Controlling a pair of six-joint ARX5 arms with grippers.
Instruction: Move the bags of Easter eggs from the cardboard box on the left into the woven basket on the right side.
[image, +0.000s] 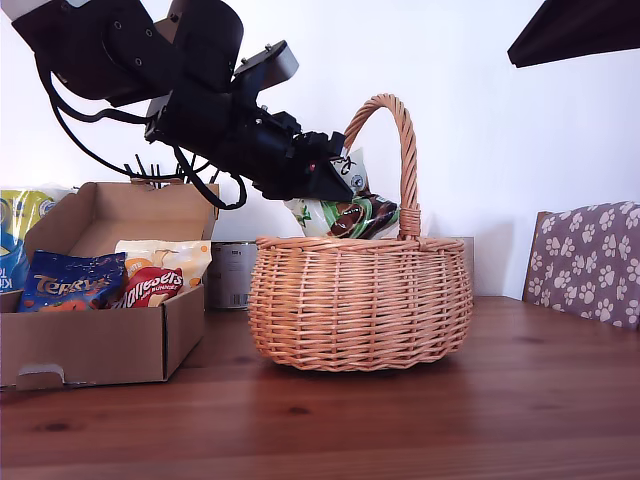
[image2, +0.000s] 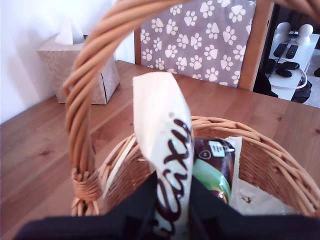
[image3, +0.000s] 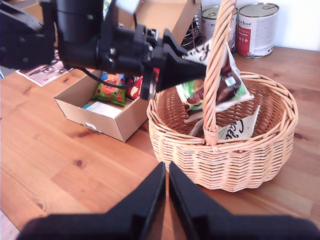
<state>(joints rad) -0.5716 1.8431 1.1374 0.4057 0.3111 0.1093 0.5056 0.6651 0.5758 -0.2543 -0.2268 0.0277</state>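
Observation:
My first gripper (image: 335, 180) is shut on a pale green-white bag of Easter eggs (image: 347, 212), holding it just above the woven basket (image: 360, 310) under the arched handle. In the first wrist view the bag (image2: 165, 145) hangs from my first gripper (image2: 172, 197) over the basket's rim (image2: 260, 145). A white bag with script (image3: 240, 127) lies inside the basket (image3: 225, 160). The cardboard box (image: 100, 345) at the exterior view's left holds a dark blue bag (image: 70, 285) and a cream-orange bag (image: 160, 272). My second gripper (image3: 167, 175) hovers shut and empty over the table, short of the basket.
Metal tins (image: 230, 275) stand behind the box and basket. A paw-print chair (image: 590, 260) is at the exterior view's right, and a tissue box (image2: 82, 65) sits on the table. A yellow and blue package (image: 15, 240) is behind the box. A dark shape (image: 575, 30) hangs overhead.

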